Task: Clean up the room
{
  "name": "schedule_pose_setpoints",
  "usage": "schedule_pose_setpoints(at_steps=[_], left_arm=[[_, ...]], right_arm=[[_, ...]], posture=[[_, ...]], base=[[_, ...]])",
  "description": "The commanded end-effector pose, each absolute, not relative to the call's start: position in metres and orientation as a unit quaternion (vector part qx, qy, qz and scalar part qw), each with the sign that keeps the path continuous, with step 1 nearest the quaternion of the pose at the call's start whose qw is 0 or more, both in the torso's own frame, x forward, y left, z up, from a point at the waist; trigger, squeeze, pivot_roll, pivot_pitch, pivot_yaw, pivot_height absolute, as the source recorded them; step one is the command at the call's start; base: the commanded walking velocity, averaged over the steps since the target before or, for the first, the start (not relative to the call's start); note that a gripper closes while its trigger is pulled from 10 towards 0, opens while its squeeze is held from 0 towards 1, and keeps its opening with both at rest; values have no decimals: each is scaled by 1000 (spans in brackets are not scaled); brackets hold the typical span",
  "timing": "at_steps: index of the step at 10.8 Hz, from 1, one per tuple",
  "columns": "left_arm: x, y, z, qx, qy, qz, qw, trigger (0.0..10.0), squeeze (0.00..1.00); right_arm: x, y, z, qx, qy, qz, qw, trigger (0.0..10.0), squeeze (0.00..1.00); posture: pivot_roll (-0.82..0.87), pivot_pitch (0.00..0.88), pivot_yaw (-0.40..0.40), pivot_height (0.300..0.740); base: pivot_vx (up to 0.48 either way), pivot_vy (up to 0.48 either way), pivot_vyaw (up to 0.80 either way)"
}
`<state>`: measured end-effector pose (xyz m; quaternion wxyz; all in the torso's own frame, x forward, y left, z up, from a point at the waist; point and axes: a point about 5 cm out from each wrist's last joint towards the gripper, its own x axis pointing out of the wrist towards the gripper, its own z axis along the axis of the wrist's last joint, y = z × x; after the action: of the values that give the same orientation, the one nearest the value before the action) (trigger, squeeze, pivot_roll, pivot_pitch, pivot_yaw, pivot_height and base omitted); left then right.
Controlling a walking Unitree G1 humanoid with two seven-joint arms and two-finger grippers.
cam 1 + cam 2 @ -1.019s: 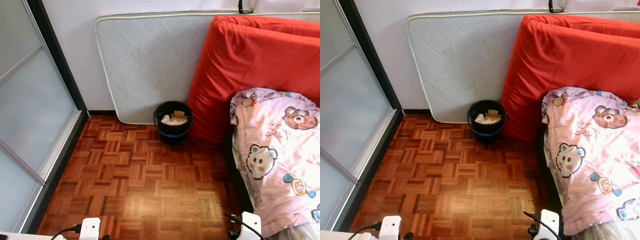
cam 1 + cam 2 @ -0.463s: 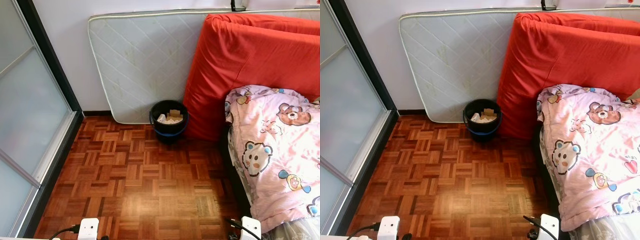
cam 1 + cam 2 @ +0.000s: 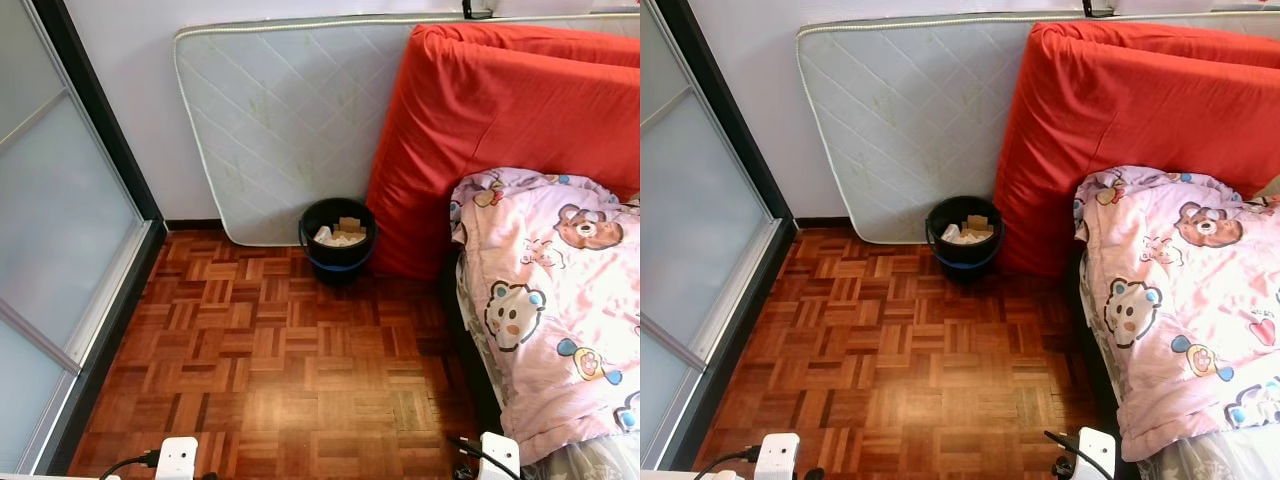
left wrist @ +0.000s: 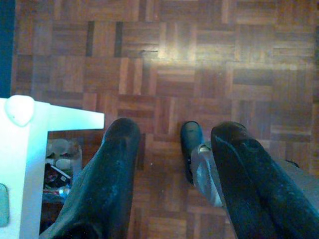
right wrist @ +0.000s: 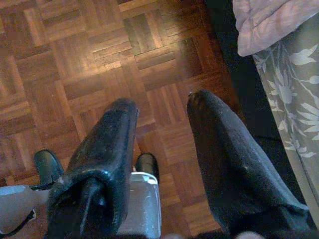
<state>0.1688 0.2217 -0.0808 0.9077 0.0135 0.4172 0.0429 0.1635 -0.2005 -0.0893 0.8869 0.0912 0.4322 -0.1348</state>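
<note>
A round black bucket is standing upright on the parquet floor, its open mouth facing up and its blue band ringing the lower wall. It is holding scraps of white paper and small tan cardboard pieces that are lying just below the rim. The bucket is serving as the landmark here: directly behind it a white quilted mattress is leaning on its long edge against the wall, its long axis running sideways along the wall. Touching the bucket's right side, a red mattress is standing on edge too, overlapping the white one. In front of the bucket and to its right, a pink blanket printed with cartoon bears is draping over the bed, its long axis running from the red mattress toward the camera. Well to the left of the bucket, a frosted sliding door in a dark frame is running along the floor's edge.

The left gripper is hanging over bare parquet with its two black fingers spread wide apart, holding nothing. The right gripper is likewise hanging with fingers parted and empty, above the floor beside the bed's floral-patterned side.
</note>
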Motion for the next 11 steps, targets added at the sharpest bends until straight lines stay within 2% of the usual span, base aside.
schedule_pose_setpoints(at_steps=[1,6,11], left_arm=[[165,224,-82,18,427,40,903,10000,0],[166,215,-84,18,429,34,902,10000,0],[164,217,-85,20,433,35,900,10000,0]], right_arm=[[162,-199,-90,97,433,-135,886,10000,0],[163,-198,-90,97,434,-131,886,10000,0],[162,-197,-90,100,433,-130,886,10000,0]], posture=[[0,30,20,740],[-2,7,21,740],[-3,10,21,740]], base=[[0,0,0],[0,0,0],[0,0,0]])
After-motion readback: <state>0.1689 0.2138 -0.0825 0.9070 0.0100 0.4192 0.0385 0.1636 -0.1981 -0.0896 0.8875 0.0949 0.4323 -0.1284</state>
